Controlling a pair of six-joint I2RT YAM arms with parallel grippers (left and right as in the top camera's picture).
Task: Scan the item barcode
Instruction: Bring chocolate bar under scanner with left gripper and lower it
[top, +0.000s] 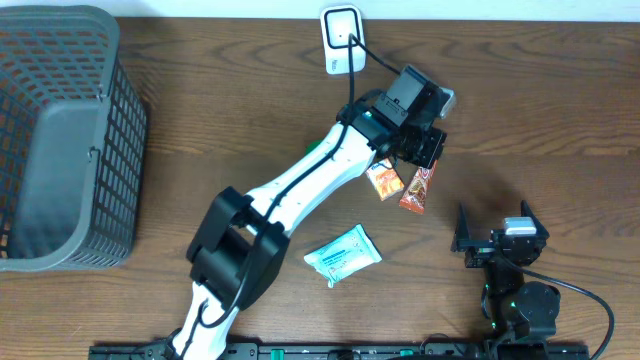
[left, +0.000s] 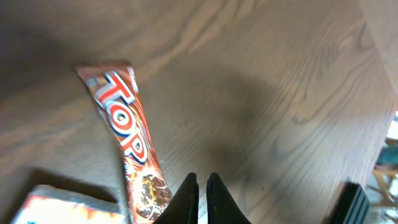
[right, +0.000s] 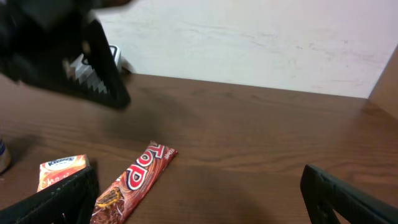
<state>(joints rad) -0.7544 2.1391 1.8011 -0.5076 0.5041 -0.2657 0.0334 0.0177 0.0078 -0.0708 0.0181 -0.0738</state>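
Overhead view first: the red-brown foil "TOP" chocolate bar (top: 417, 190) lies flat on the brown wooden table (top: 220, 100), right of centre, just below my left gripper (top: 425, 150). On the left wrist cam the fingers (left: 186, 199) are pinched fully together with nothing between them. Their tips hover well above the table, not touching the bar. My right gripper (top: 495, 222) is spread wide and empty, parked near the table's front edge, well apart from the bar.

Count-wise:
- one bar
- one small orange snack packet (top: 383, 180) just left of it
- one white-and-teal soft pouch (top: 342, 255) nearer the front
- one grey plastic mesh basket (top: 130, 150) far left
- one white boxy device (top: 341, 40) at the back edge
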